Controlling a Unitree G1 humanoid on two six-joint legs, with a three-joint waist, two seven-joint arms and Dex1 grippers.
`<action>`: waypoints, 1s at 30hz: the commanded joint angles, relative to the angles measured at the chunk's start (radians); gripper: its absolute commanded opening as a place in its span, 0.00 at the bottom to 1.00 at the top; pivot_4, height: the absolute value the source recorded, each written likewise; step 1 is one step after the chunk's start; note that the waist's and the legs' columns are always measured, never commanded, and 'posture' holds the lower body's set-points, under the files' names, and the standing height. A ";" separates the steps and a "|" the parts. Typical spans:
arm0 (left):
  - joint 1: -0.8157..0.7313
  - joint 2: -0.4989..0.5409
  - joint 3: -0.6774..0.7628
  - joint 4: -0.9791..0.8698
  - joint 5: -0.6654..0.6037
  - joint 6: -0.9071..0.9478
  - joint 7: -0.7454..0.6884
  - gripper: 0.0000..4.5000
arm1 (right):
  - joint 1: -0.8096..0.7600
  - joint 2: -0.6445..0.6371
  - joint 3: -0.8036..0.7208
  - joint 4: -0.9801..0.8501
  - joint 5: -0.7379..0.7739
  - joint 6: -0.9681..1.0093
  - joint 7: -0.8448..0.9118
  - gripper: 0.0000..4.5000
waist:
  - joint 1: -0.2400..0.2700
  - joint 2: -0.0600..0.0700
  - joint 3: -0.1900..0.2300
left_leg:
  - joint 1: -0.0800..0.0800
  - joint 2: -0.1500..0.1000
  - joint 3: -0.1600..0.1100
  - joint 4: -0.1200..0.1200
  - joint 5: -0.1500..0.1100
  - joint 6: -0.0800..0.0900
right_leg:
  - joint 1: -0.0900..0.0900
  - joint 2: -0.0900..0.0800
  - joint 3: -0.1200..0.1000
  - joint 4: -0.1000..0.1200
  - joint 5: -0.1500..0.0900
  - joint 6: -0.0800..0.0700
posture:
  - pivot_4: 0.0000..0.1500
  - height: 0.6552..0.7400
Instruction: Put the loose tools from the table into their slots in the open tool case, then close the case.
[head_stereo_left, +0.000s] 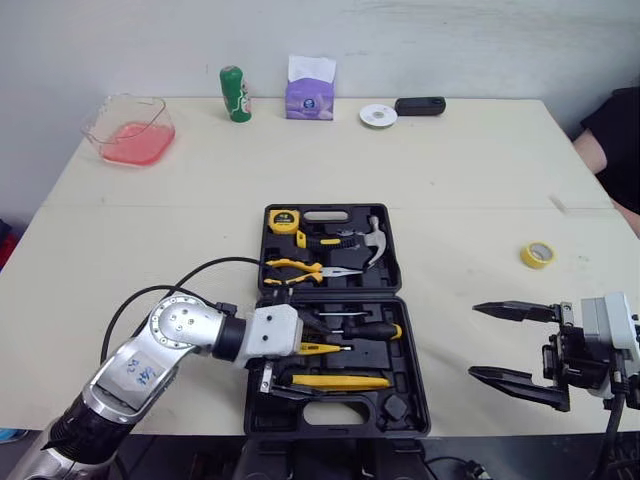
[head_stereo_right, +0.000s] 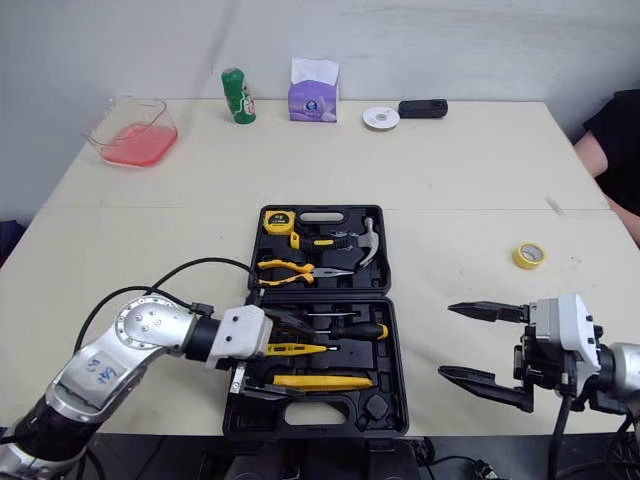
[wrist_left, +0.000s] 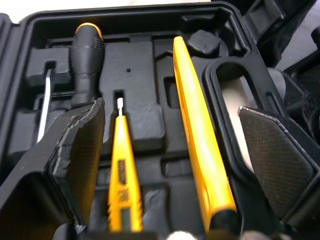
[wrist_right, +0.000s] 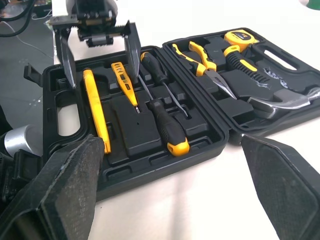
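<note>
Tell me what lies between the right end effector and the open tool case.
Only bare tabletop; the left eye view shows nothing between the right end effector and the tool case.

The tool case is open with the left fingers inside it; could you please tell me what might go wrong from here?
The left gripper has its open fingers astride the tester and the long yellow tool; pulling out carelessly could snag and unseat one. The case sits at the table's near edge, so folding it shut might push it off.
</note>
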 joint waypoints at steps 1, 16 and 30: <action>-0.016 -0.009 0.059 0.033 -0.028 -0.077 -0.023 0.99 | 0.010 0.009 -0.034 -0.012 0.000 -0.019 0.003 1.00 | 0.000 0.000 0.000 | 0.000 0.000 0.000 0.000 0.000 0.000 | 0.000 0.000 0.000 0.000 0.000 0.000 | 1.00 1.00; 0.107 -0.009 0.188 -0.014 -0.217 -0.122 -0.098 0.99 | 0.060 0.016 -0.075 -0.002 0.000 -0.032 0.027 1.00 | -0.001 0.000 0.000 | 0.000 0.000 0.000 0.000 0.000 0.000 | 0.000 0.000 0.000 0.001 0.000 0.000 | 1.00 1.00; 0.133 -0.090 0.030 0.028 -0.037 -0.232 -0.041 0.01 | 0.051 0.046 -0.073 0.021 -0.007 -0.065 0.031 1.00 | 0.001 0.000 0.000 | 0.001 -0.001 0.000 0.000 0.000 0.000 | 0.001 0.000 0.000 0.002 0.000 0.000 | 1.00 1.00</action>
